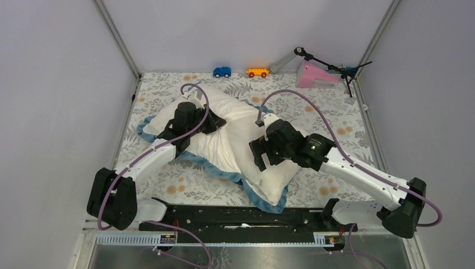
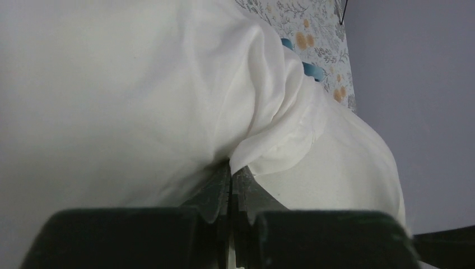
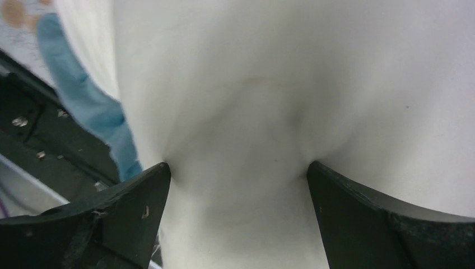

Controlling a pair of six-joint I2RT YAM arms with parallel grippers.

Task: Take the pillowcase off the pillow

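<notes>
Surface: table under a grey-and-orange floral cloth (image 1: pixel 336 123), with a black rail (image 1: pixel 241 216) along the near edge where both arm bases sit. Room: plain pale grey walls on three sides, metal frame posts (image 1: pixel 117 39) at the far corners.

Far edge of the table: blue toy car (image 1: pixel 222 72), and just beside it a yellow-orange toy vehicle (image 1: pixel 257 72). Far right corner: pink wedge-shaped object (image 1: pixel 313 75) with a black stand (image 1: pixel 327 64) over it. All of these are well apart from the bedding.

The pillow (image 1: pixel 224 98) lies diagonally mid-table, from far-left to near-right. Its plump cream end shows at the near-right side. The pillowcase (image 1: pixel 241 154) covers the rest, white face up. Blue edging (image 1: pixel 263 196) runs along the near-left side and around the near corner, which lies near the rail. No houndstooth print is visible from any camera.

Left gripper (image 1: pixel 220 124): clenched. In the wrist view its fingers (image 2: pixel 215 190) meet on a gathered fold of thin white cloth (image 2: pixel 269 148). It's loose, so it reads as pillowcase, though I can't fully rule out the pillow's own cover. A bit of blue edging and floral cloth shows beyond the fold.

Right gripper (image 1: pixel 257 158): released, jaws spread wide. The wrist view shows both fingertips (image 3: pixel 145 196) pressed into the white surface, which dimples at each tip and bulges between them. Nothing is clamped. The blue edging (image 3: pixel 84 112) and the black rail (image 3: pixel 33 140) are at its left.
</notes>
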